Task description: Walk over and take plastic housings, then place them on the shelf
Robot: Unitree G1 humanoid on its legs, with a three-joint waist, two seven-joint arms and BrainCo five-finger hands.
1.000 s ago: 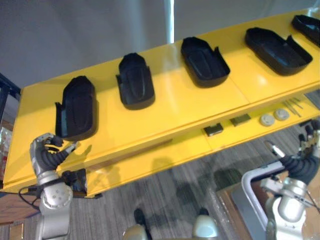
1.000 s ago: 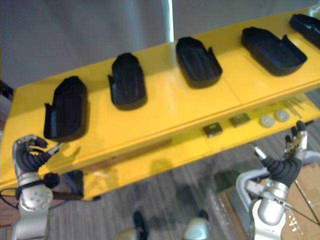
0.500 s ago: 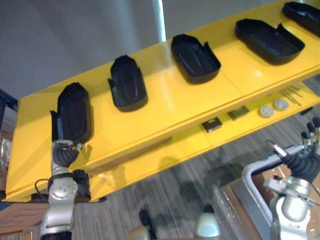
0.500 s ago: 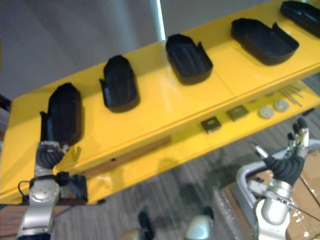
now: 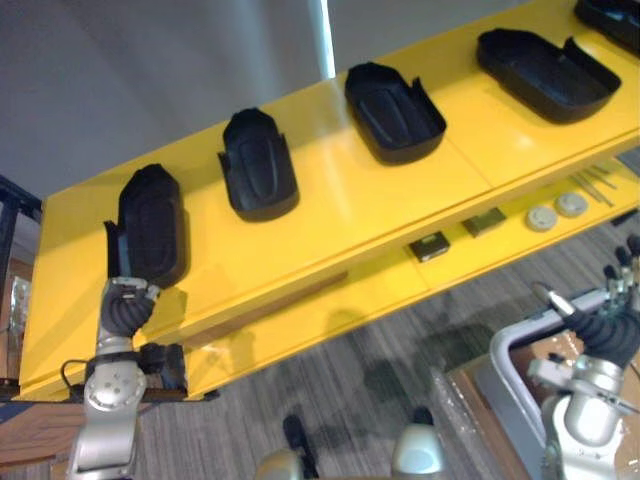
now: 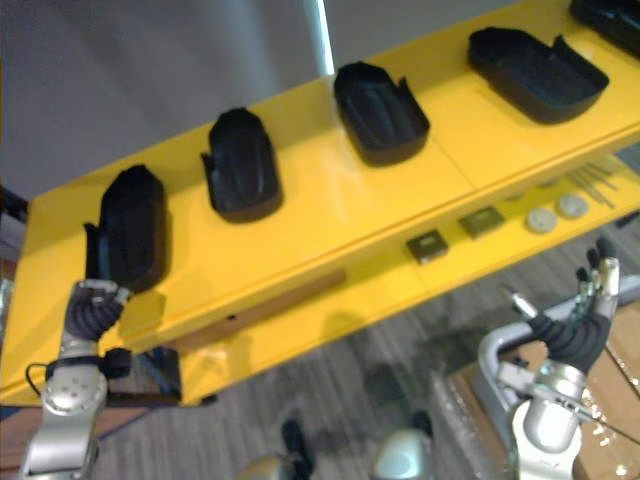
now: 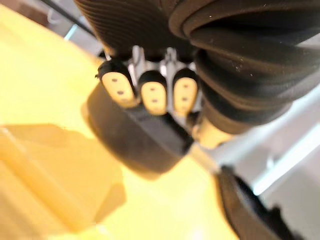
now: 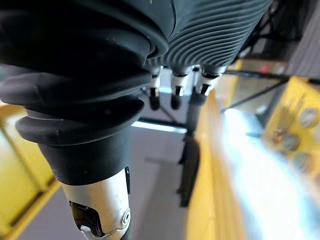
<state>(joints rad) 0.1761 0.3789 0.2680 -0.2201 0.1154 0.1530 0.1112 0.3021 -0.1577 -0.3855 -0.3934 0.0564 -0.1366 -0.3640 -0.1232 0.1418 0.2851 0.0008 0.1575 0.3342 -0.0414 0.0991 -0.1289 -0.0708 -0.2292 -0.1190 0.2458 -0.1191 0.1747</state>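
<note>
Housing [image 5: 152, 225] contact is at your left hand [image 5: 125, 308]: its fingers [image 7: 155, 97] are curled onto the near end wall with the tips touching the rim, though the thumb is too hidden to say the pinch is complete. That black shell lies at the left end of the yellow bench [image 5: 350, 210], seemingly hollow side up. Its long axis runs away from you across the bench, one end at your fingers and the other pointing at the far edge. Judge it light, stiff and thin-walled, smooth enough to slip. Take it by the end wall or across the side rims, and lift it level. The other housings [image 5: 394, 112] lie well apart along the bench to its right. Your right hand [image 5: 608, 322] hangs low on the right, fingers straight, holding nothing.
</note>
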